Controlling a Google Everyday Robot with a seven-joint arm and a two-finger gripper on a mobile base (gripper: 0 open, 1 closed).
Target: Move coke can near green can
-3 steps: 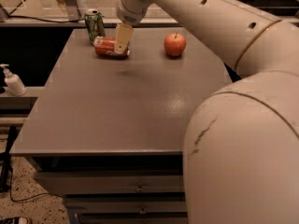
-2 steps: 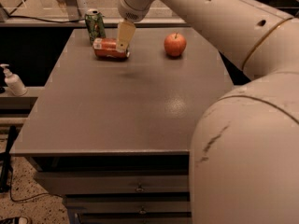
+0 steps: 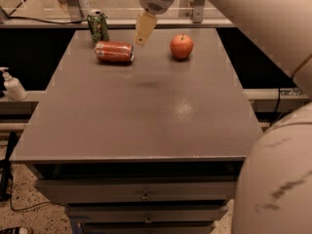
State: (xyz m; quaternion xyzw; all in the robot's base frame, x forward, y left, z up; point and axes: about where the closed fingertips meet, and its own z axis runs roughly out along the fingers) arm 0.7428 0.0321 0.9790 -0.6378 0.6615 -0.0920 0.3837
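Down-left of hovering gripper (image 3: 142, 39), carrying nothing, spread impossible to tell: coke can (image 3: 114, 51) on its side, long axis crosswise, just beside green can (image 3: 98, 27).

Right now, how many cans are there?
2. The green can stands back left; the coke can lies sideways just in front. The gripper hovers to their right. None seems hidden.

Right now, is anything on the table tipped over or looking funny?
Yes: the coke can lies on its side at the far left of the table, just in front of the upright green can. The gripper hangs above, to its right, not touching it. The apple looks fine.
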